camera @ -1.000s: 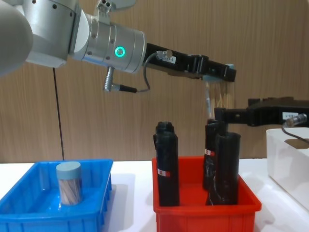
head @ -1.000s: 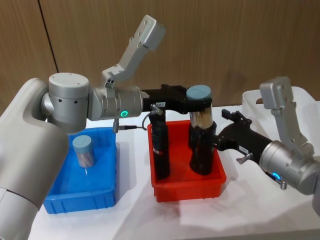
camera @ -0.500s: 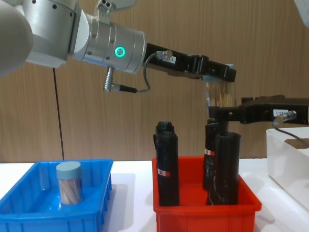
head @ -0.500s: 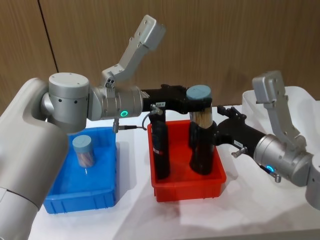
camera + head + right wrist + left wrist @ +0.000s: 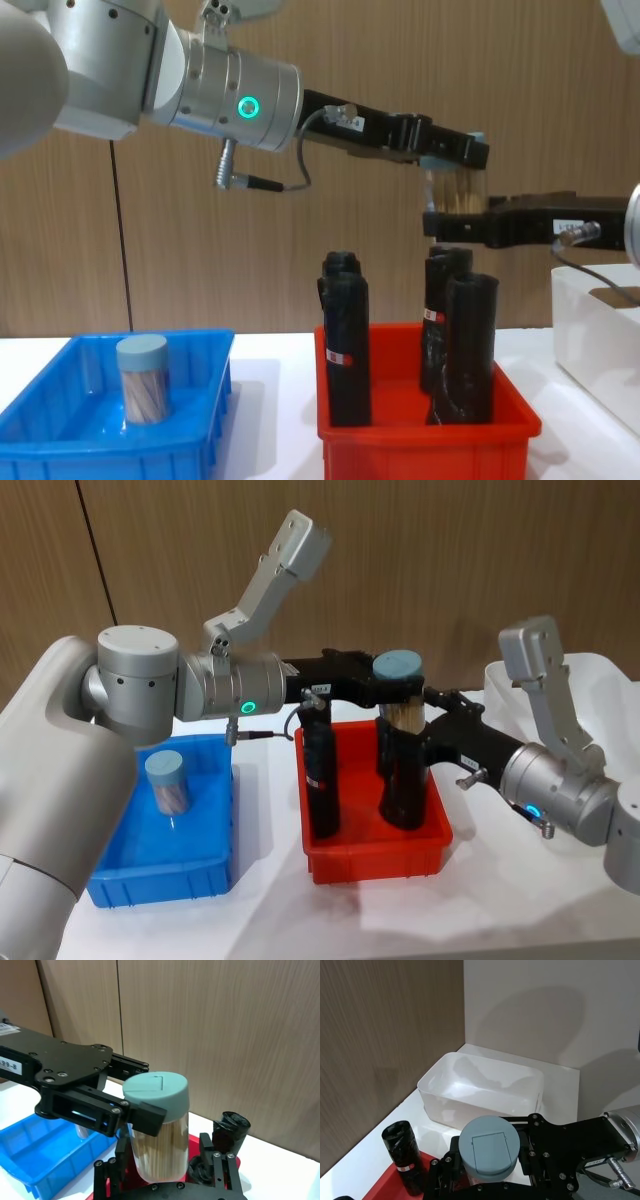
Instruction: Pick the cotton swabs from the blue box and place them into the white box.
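Head view shows the left gripper (image 5: pixel 401 692) pinching a tub of cotton swabs (image 5: pixel 398 667) under its lid, high over the black rolls (image 5: pixel 322 780) in the red bin (image 5: pixel 375 866), the right gripper (image 5: pixel 418 728) spread around its bottom with small gaps, a second tub (image 5: pixel 167 782) in the blue box (image 5: pixel 160 876), the white box (image 5: pixel 605 680) far right.

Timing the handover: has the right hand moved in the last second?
Yes. The right hand has advanced leftward above the red bin, toward the held cotton swabs.
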Tool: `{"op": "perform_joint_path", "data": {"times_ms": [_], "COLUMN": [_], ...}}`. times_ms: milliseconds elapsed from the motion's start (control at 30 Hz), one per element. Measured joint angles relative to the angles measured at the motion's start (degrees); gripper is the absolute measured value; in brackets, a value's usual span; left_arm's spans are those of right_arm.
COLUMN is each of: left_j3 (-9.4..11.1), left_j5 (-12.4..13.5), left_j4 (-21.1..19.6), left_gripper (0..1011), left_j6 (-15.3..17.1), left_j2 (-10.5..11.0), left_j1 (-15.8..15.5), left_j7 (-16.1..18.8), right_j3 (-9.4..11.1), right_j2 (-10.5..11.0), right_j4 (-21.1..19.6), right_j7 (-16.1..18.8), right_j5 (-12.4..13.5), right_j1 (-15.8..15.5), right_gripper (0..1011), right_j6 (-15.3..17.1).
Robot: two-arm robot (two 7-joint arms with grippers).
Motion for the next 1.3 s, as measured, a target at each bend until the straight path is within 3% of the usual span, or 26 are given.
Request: {"op": "perform_joint_path", "data": {"times_ms": [333,533,967,1300], "left_j3": [0.0,0.0,0.0,0.0], "left_j5": [0.0,0.0,0.0,0.0], "left_j4": [0.0,0.0,0.0,0.0], "left_gripper": [660,666,1003,1004], "left_j6": [0.0,0.0,0.0,0.0], "left_j2": [0.0,0.0,0.0,0.0], "left_j1": [0.0,0.0,0.0,0.0], "left_j7": [0.0,0.0,0.0,0.0], "right_j3": [-0.2,-0.2,-0.3,-0.3], "right_j2": [-0.1,-0.1,0.0,0.2], "right_j4": [0.2,0.2,0.0,-0.1], "right_j7": [0.6,0.6,0.6,0.1], "right_j5": [0.6,1.0,1.7,2.1], "right_j1": [0.3,0.4,0.5,0.5], "right_gripper": [642,639,639,639], "right_j6": [-0.4,-0.4,-0.7,-0.8]}}
